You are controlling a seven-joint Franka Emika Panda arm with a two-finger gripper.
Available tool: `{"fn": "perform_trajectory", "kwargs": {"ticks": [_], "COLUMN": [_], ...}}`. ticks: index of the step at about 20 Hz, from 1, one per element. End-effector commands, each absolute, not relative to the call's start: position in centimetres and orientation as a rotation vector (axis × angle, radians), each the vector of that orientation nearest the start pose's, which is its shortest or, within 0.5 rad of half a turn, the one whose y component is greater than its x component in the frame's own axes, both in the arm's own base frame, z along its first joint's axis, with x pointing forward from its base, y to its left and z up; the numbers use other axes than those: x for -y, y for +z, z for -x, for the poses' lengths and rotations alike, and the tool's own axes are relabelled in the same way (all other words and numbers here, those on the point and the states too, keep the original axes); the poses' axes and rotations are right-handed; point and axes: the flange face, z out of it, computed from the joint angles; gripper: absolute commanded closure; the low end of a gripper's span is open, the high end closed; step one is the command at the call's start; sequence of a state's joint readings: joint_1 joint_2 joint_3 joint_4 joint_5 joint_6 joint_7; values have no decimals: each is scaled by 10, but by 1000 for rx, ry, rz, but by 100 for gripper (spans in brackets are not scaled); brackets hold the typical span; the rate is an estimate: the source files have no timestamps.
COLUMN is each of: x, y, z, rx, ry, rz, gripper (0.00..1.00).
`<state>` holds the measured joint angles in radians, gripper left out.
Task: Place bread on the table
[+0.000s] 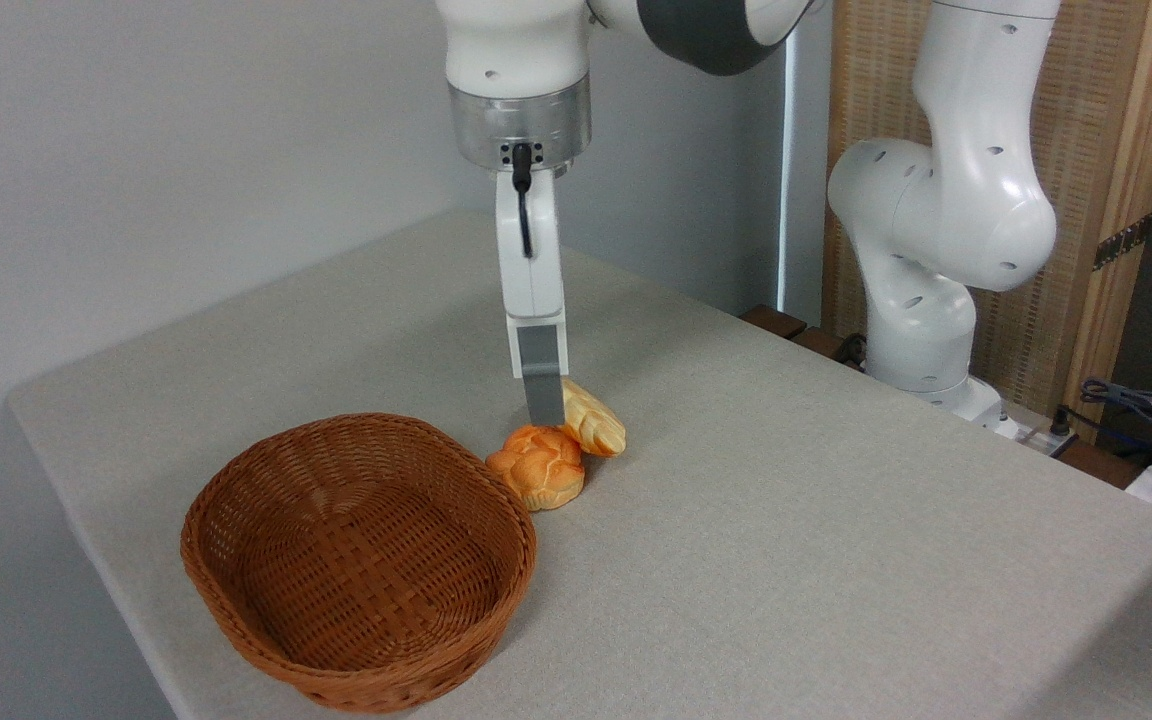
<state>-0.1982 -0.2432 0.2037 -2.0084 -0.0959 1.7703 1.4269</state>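
The bread (596,422), a pale yellow braided loaf with browned ridges, lies on the grey-beige table (786,520) just behind the orange knotted bun (539,465) and touches it. My gripper (544,412) points straight down over the loaf's left end and is seen edge-on. Its near finger (540,380) hides the far finger and the loaf's left tip. The loaf rests flat on the table and the fingers do not clamp it.
A brown wicker basket (356,555) with nothing in it stands at the front left, close to the bun. The arm's white base (936,250) rises at the back right, with cables (1136,405) beyond the table's right edge.
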Motion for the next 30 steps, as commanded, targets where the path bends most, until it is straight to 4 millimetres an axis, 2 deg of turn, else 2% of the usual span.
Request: {"fn": "perform_trajectory", "kwargs": {"ticks": [1,5,7,11,16,24,28,30], "x": [-4,1,3,19,43,48,50,52], "y": [575,580,578,569,562,557,562,558], "z": [-507,-520,-526,-539,-541,-543,-547,-549], "rx": [-1785,-1495,-1382,-1205,-1238,-1266,-1262,-1262], "ry": [-173,-166,-159,-160,-132,-79,-134,-144], "rz": [2681,2849,2911,2980,2962,2876,2903,2932], "gripper": [0,0,0,0,0,0,0,0]}}
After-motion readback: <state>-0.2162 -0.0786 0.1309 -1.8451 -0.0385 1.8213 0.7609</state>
